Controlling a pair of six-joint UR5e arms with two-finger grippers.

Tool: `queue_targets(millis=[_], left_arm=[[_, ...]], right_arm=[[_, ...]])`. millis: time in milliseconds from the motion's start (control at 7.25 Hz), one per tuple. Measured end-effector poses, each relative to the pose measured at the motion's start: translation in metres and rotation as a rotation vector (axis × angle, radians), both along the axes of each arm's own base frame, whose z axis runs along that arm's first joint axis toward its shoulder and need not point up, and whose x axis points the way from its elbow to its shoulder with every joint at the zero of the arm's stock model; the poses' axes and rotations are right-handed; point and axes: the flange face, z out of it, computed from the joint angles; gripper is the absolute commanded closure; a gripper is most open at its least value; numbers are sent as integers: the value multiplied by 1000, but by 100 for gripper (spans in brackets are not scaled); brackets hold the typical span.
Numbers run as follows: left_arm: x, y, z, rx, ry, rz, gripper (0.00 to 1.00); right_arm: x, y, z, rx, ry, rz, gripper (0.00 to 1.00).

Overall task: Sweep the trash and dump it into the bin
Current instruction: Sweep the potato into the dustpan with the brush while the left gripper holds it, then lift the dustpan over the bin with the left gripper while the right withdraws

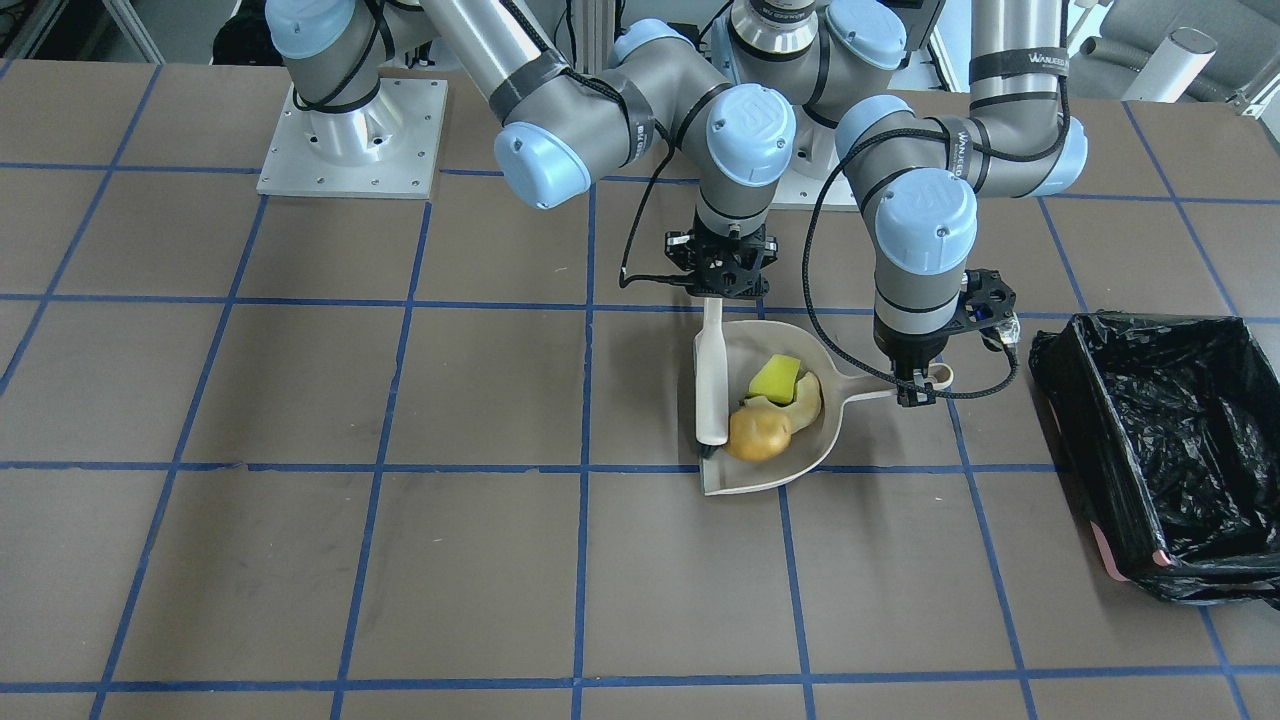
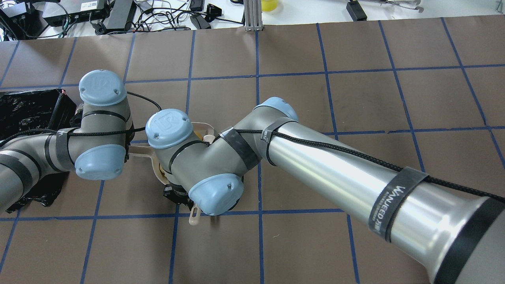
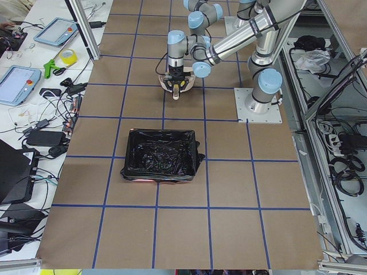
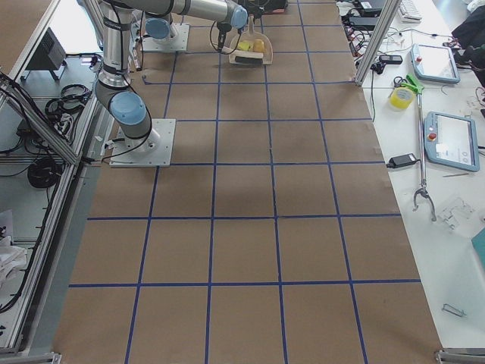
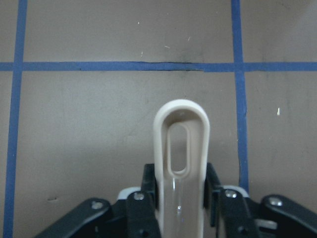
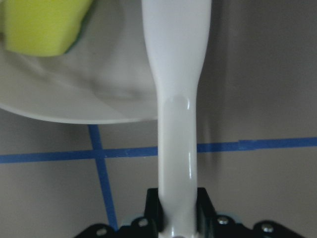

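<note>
The brown gridded table (image 1: 300, 400) carries everything. The bin (image 1: 1190, 430), a box lined with crinkly black plastic, stands at the table's end on the robot's left, well apart from the rest. Its liner looks loose and light, so a knock from the pan could probably shift it.

The beige dustpan (image 1: 755, 345) sits tilted, handle up, near the middle with all three pieces of trash inside. It looks like stiff, light moulded plastic. The sensible hold is its narrow dustpan handle (image 5: 180, 196), and the left pincer (image 1: 914, 392) is clamped on that handle just below the hang-loop. The handle looks smooth, so the pan may twist in the grip when it is tipped.

The white brush (image 1: 710, 385) stands across the pan's open side, against the trash. The right pincer (image 1: 720, 290) is closed tight on its slim upper stem.

The golden-brown potato-like lump (image 1: 757, 432) sits nearest the pan's lip. It seems the heaviest and most likely to roll, so it would probably leave first on any further tilt. The yellow-and-green sponge wedge (image 1: 775, 377) lies deeper in; it is soft, very light, and likely to drag instead of sliding. The pale crescent (image 1: 808, 398) rests between them against the back wall, touching the lump, and looks thin and light.
</note>
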Motion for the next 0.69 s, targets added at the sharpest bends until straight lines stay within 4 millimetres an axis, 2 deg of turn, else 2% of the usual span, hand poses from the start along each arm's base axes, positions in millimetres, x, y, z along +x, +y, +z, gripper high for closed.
queue_targets(millis=[138,414,552,690], left_arm=[[0,-1,1,-2,1,0,100],[0,-3,3,-8,3,-2,100],[0,-3,4,-11,3,-3,100],[0,-3,5,-14,3,-3,100]], right_arm=[[10,-5,-1,-4,-12,6,93],[11,-8,0,-4,-2,17,92],[1,-10,10,-10,21,30,92],[-17,-18,28,-22,52,54,92]])
